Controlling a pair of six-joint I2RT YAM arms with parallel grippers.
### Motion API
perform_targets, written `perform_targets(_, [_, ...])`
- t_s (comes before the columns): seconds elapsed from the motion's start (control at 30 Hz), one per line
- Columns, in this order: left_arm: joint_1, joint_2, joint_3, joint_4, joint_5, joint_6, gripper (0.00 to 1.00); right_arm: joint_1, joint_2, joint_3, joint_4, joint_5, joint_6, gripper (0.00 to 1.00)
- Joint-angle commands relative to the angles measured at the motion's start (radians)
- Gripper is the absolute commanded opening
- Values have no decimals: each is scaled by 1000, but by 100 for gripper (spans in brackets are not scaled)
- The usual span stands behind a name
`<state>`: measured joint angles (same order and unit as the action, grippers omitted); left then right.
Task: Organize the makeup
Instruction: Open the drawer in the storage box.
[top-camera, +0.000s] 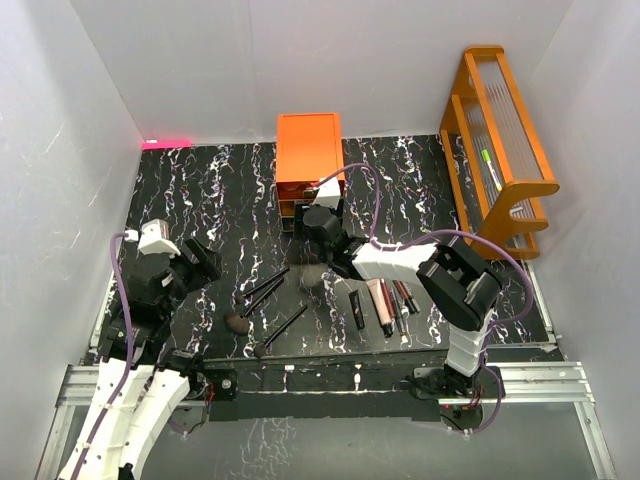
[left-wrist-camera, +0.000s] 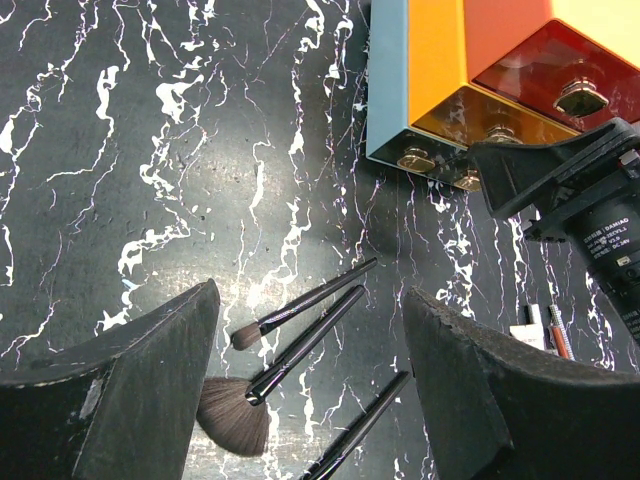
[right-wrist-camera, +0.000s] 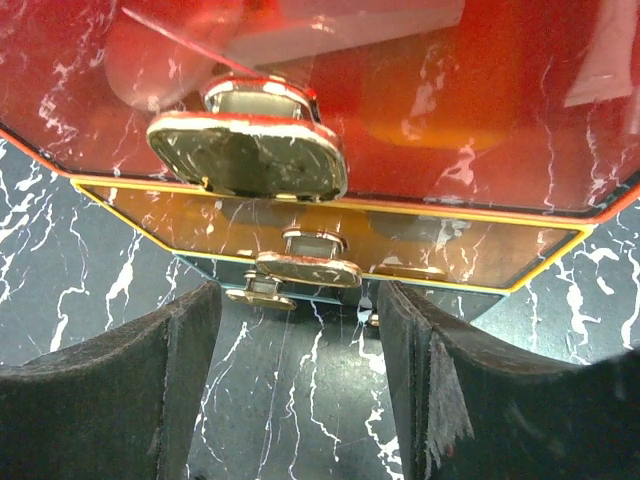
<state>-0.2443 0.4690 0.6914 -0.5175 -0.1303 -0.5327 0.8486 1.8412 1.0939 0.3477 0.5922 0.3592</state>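
Right end effector (right-wrist-camera: 298, 330) facing drawer chest (top-camera: 309, 150)

Bright even light w/ glare on red drawer (right-wrist-camera: 450, 120).

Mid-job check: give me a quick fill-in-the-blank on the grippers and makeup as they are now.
1. The right gripper faces the knobs of the ___ chest.
2. It and the left gripper both have jaws standing ___.
3. The brushes lie nearer the ___ arm than the tubes do.
Missing words: orange; open; left.
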Motion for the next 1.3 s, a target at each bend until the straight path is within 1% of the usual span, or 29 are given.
perform_targets(0.0, [3,5,-3,4,6,4,73,-2,13,53,84,38,-18,65])
perform_targets(0.2, [2,4,-4,3,4,4,73,-3,38,80,80,38,-24,60])
perform_targets(0.27, [2,4,-4,3,3,4,73,-2,42,83,80,38,-25,56])
perform_targets(0.47, [2,5,-3,4,5,4,73,-3,27,68,76,36,-20,39])
perform_targets(0.67, [3,5,-3,3,5,4,73,-1,-17,32,46,-2,2,31])
perform_targets(0.8, [2,6,-4,3,5,4,73,9,-60,-4,11,-23,30,29])
perform_targets(1.1, [2,5,-4,4,6,4,73,61,-173,-84,-81,-17,69,28])
perform_targets(1.27, [2,5,-3,3,6,2,73,97,-245,-143,-133,-14,117,28])
